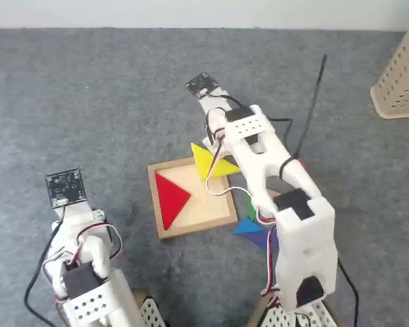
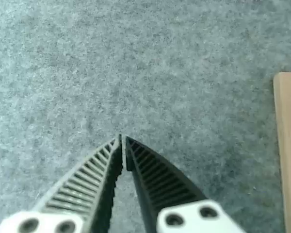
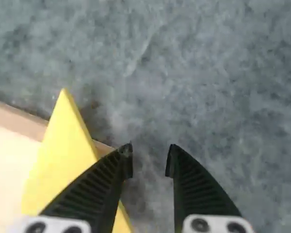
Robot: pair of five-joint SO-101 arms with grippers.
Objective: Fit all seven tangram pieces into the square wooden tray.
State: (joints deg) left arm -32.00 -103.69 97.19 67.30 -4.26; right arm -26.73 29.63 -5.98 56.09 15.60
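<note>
Here the right claw [image 3: 148,154] stands a little open and holds nothing. One of its ribbed black fingers [image 3: 94,187] lies over the edge of the yellow triangle [image 3: 68,145], probably to nudge it, because this piece rests half on the rim of the tray [image 3: 14,121] and not flat inside.

The tray is of pale smooth wood and sits near the middle of the worktop [image 1: 88,88], which is covered with rough grey felt. A red triangle [image 1: 170,197] lies flat in it. A blue piece [image 1: 247,227] and a purple piece [image 1: 263,240] wait just beside the tray, under the right arm.

The left claw [image 2: 122,141] is closed and empty above bare felt, toward the near left corner.
</note>
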